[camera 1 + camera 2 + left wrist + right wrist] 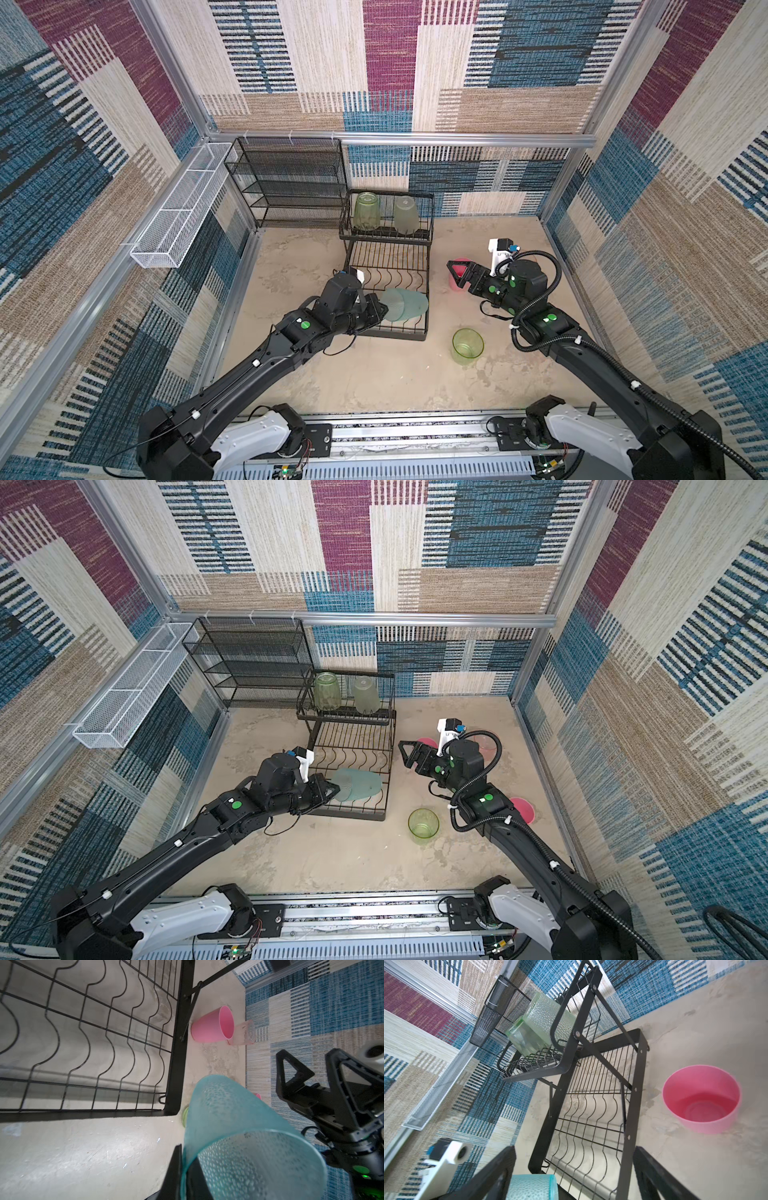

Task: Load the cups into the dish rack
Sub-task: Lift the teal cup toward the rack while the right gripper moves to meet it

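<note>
The frosted teal cup is filling the left wrist view, its rim wall pinched tight in the left gripper. In both top views it is lying on its side over the near end of the dish rack, long axis level, base pointing away from that gripper toward the rack's right edge. It probably needs tipping mouth-down. The right gripper is hovering wide open and empty, near an opaque pink cup standing just right of the rack.
</note>
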`<action>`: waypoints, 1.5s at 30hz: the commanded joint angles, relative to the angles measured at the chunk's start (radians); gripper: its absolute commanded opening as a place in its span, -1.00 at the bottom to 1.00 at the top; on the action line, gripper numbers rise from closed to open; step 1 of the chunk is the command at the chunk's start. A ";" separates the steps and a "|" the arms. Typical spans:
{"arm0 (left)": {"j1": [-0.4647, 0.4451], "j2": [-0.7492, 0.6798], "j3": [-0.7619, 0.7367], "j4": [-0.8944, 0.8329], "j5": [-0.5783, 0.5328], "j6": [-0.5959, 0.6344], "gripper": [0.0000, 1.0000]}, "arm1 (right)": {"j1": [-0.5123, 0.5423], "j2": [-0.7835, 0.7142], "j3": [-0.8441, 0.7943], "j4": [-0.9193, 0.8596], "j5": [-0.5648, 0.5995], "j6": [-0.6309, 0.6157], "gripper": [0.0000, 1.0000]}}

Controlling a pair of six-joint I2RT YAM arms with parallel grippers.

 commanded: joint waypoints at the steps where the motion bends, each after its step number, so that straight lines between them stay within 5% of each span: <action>1: 0.026 0.025 -0.042 0.264 0.105 0.001 -0.98 | 0.000 0.012 0.017 0.059 -0.048 0.140 0.83; 12: 0.062 0.120 -0.131 0.656 0.177 -0.033 -0.97 | -0.015 0.111 0.081 0.103 -0.188 0.374 0.83; 23: 0.067 0.181 -0.140 0.813 0.189 -0.043 -0.97 | -0.113 0.054 -0.072 0.244 -0.257 0.649 0.83; 45: 0.019 0.455 -0.051 1.163 0.226 -0.108 -0.98 | -0.131 0.108 -0.077 0.334 -0.237 0.802 0.84</action>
